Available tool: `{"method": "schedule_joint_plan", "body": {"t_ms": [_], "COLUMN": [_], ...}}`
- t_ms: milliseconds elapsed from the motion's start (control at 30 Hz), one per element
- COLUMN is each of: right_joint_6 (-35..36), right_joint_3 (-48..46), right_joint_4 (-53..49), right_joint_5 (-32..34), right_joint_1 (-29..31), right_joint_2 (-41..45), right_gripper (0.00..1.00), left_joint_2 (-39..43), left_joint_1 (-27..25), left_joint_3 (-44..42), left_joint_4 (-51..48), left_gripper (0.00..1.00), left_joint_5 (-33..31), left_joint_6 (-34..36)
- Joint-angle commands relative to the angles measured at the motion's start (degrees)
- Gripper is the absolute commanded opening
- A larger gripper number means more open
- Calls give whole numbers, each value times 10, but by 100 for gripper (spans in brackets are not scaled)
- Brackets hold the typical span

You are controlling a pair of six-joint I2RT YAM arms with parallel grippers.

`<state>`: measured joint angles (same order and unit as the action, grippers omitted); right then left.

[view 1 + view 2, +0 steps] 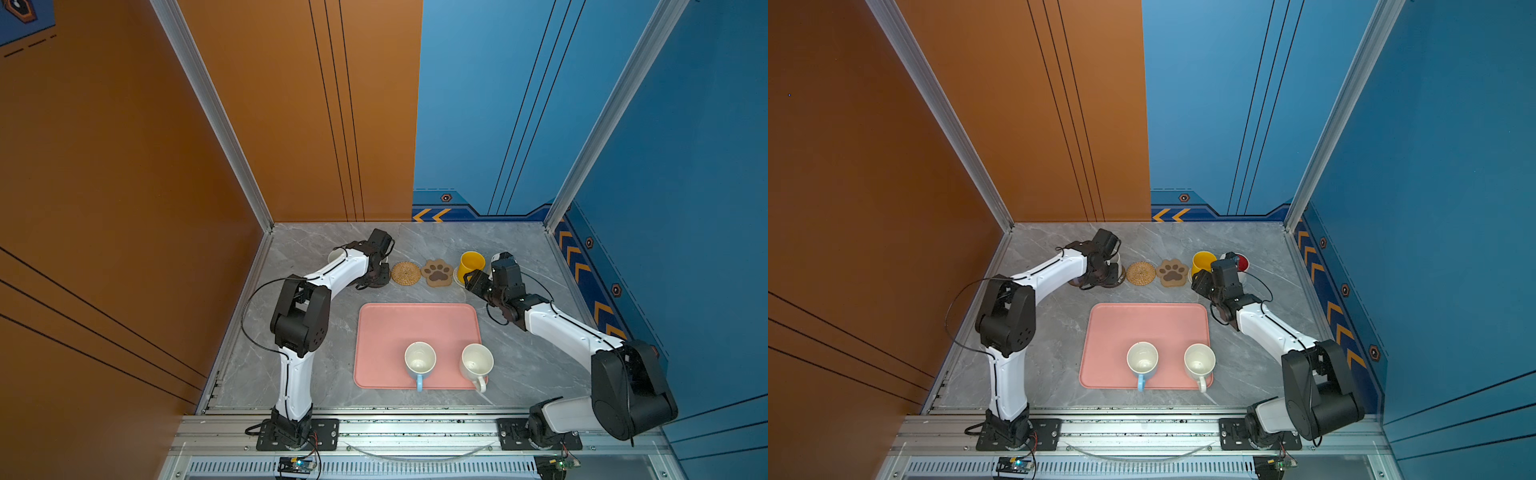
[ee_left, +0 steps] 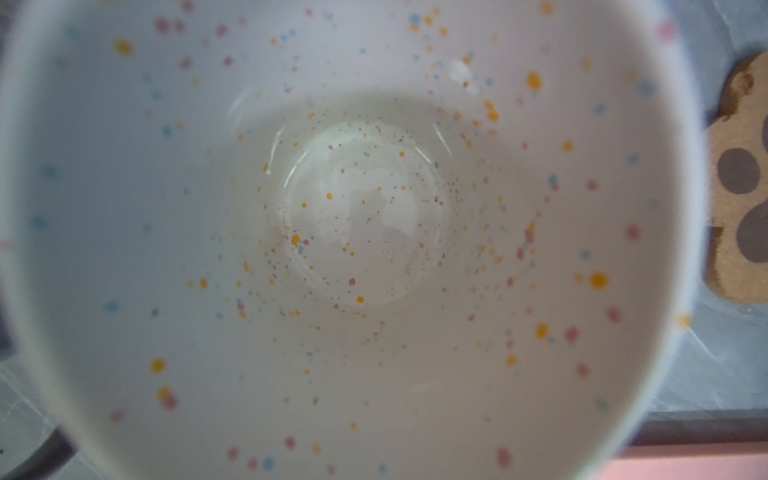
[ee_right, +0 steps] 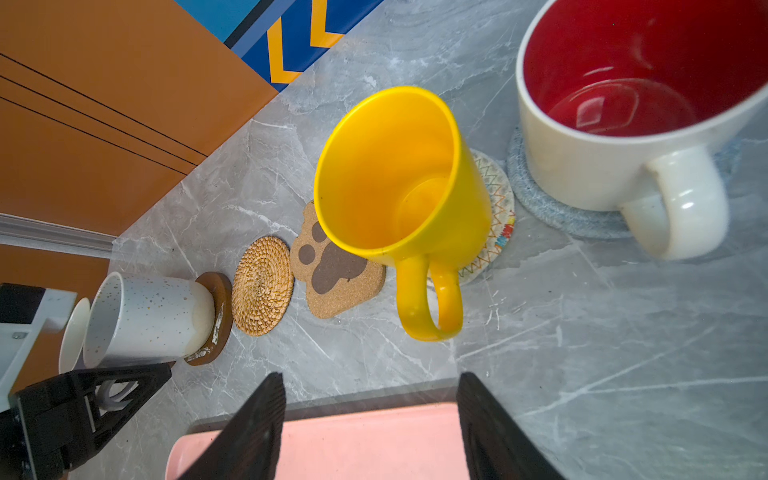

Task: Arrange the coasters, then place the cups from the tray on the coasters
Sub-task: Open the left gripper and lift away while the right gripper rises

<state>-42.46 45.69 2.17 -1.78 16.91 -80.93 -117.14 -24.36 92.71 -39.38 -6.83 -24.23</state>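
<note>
Speckled cup sits on a brown coaster by our left gripper, whose hold we cannot tell, our right gripper is spread and empty, so we are mid cup-placing and next, we think, lift a white cup off the tray.

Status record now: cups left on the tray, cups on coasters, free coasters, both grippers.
On tray: blue-handled mug, plain white mug, upright on the pink tray
On coasters: speckled mug on brown disc; yellow mug on white woven coaster; red-lined mug on pale-blue coaster
Free coasters: rattan round, paw-shaped coaster
Partly hidden: another cup behind the speckled mug
Left gripper: at the speckled mug, grip unclear
Right gripper: open, empty, facing the yellow mug
</note>
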Motion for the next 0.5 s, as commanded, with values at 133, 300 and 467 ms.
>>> {"method": "schedule_joint_plan", "body": {"t_ms": [133, 300, 467], "right_joint_6": [-5, -5, -6], "right_joint_3": [12, 12, 13], "right_joint_4": [10, 10, 11], "right_joint_5": [-11, -11, -12], "right_joint_1": [-4, -4, -3], "right_joint_2": [-4, -4, -5], "right_gripper": [64, 65, 65], "left_joint_2": [14, 38, 69], "left_joint_1": [2, -1, -4], "left_joint_3": [14, 14, 7], "left_joint_4": [-4, -8, -9], "left_gripper": [43, 48, 50], "left_joint_5": [-6, -11, -19], "left_joint_6": [7, 12, 14]}}
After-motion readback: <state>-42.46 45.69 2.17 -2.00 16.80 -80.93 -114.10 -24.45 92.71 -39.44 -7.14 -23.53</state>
